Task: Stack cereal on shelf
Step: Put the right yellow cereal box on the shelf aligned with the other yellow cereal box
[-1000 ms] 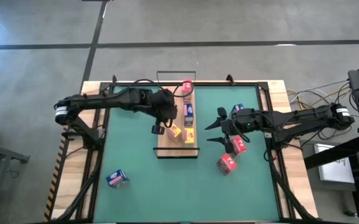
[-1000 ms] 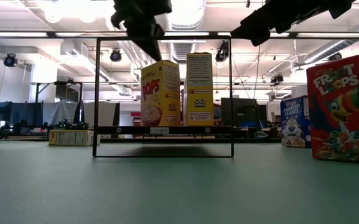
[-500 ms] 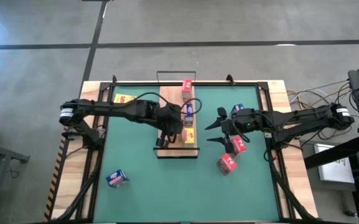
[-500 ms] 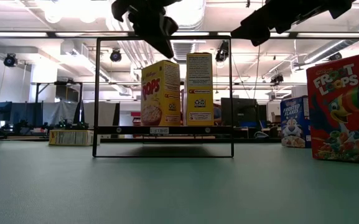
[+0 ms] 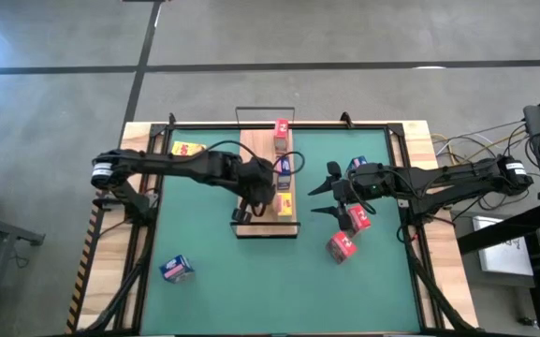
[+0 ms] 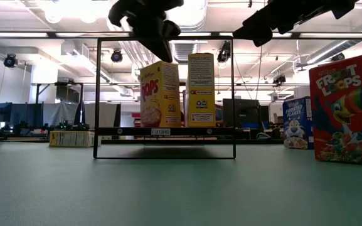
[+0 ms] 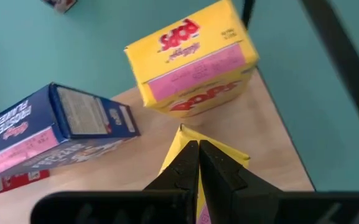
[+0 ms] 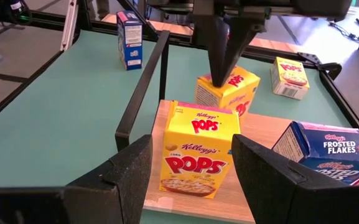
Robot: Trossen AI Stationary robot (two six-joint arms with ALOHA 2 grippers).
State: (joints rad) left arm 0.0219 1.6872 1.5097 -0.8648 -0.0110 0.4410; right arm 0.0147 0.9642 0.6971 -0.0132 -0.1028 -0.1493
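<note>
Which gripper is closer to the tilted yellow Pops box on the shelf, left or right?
Left. The left gripper, shut, presses on the tilted yellow Pops box. The right gripper hangs open, off the shelf.

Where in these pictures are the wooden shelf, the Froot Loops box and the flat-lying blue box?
wooden shelf [image 8: 272, 134]: right wrist view, bare board top.
Froot Loops box [image 6: 347, 107]: low view, printed front.
flat-lying blue box [image 7: 48, 137]: left wrist view, its long side.
</note>
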